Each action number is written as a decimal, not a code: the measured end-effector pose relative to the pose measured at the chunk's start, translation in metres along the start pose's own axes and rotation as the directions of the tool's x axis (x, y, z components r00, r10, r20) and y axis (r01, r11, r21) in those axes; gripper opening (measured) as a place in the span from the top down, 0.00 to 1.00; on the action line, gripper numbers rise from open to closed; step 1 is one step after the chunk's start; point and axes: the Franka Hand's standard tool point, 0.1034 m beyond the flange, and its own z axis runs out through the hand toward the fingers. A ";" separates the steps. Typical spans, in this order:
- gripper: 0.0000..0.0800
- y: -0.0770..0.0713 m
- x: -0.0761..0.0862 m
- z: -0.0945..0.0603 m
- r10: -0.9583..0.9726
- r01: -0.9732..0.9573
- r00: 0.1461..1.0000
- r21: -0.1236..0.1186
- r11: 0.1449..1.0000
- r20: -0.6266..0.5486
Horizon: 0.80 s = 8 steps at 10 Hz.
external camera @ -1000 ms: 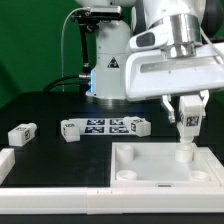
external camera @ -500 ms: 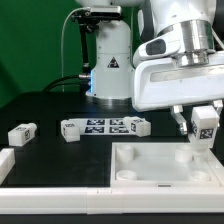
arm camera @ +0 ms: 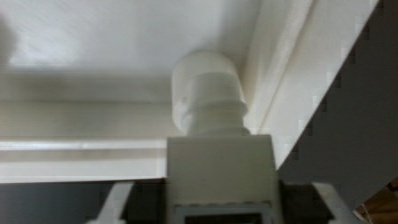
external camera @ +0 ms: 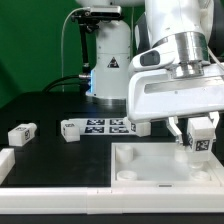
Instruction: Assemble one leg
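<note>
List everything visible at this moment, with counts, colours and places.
held leg: 1, white with black-and-white tag, over the tray's near corner, exterior view's right
loose legs: 3, white, tagged, on the table, exterior view's left and middle
tray: 1, white, near side, exterior view's right
marker board: 1, white with tags, mid-table
white rail: 1, near edge, exterior view's left
table: 1, black
arm: 1, white, above the tray
gripper: 1, shut on the held leg

leg (arm camera: 210, 92) blurred in wrist view, arm (external camera: 178, 45) top cropped
</note>
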 end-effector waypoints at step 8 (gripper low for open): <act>0.64 0.003 -0.004 0.015 -0.012 0.012 0.999 -0.006 1.000 -0.047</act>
